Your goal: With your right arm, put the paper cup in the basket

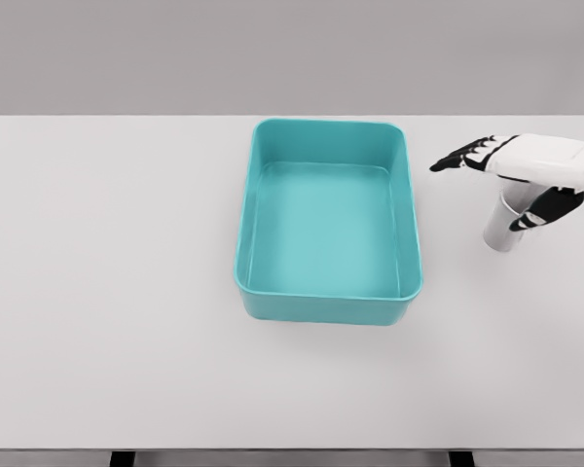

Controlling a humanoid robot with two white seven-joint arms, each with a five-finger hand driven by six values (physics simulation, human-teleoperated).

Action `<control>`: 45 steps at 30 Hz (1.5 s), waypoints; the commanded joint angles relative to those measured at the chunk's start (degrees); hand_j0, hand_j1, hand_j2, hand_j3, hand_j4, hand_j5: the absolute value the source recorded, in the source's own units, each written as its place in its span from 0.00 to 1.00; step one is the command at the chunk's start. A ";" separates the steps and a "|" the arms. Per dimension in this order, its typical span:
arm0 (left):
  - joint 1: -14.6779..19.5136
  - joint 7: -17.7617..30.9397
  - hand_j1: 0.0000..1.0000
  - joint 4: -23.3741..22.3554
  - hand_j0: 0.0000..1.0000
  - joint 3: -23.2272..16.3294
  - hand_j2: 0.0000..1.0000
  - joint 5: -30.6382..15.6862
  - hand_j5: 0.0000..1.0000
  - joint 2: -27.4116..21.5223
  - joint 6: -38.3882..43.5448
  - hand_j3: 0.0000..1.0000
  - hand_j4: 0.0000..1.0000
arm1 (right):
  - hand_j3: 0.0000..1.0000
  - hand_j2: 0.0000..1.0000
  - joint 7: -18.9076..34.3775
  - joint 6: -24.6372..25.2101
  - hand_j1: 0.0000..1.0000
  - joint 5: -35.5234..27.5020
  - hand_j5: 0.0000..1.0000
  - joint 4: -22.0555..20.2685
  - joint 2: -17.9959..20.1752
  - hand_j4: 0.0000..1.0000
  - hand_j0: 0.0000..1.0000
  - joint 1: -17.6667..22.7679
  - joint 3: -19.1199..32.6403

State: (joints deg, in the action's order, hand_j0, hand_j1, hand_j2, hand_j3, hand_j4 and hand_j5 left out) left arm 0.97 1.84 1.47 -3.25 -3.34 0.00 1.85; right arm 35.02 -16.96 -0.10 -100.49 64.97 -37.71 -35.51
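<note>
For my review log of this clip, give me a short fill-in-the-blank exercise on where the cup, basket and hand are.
1. The basket on the table is ____ in colour.
2. The paper cup stands to the ____ of the basket in the head view.
3. The right hand is at the cup with its fingers ____, not closed around it.
4. Inside, the basket holds ____.

Missing words: teal; right; spread; nothing
</note>
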 commanded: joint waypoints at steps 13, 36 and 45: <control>0.00 0.01 1.00 -0.07 1.00 -0.01 1.00 0.00 1.00 0.00 0.00 1.00 1.00 | 1.00 1.00 -0.02 0.87 1.00 2.56 1.00 3.81 0.07 1.00 1.00 1.40 1.93; 0.00 0.01 1.00 0.02 1.00 -0.01 1.00 0.00 1.00 0.00 0.00 1.00 1.00 | 1.00 1.00 -0.02 2.46 1.00 2.39 1.00 12.43 -0.63 1.00 1.00 3.43 0.79; 0.00 0.01 1.00 -0.07 1.00 -0.01 1.00 0.00 1.00 0.00 0.00 1.00 1.00 | 1.00 1.00 -0.02 2.37 1.00 2.56 1.00 13.92 -1.86 1.00 1.00 3.25 -0.09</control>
State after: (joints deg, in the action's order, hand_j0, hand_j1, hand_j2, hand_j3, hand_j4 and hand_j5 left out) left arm 0.97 1.84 1.48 -3.25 -3.34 0.00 1.85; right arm 35.02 -14.65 2.59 -86.83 63.32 -34.45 -35.30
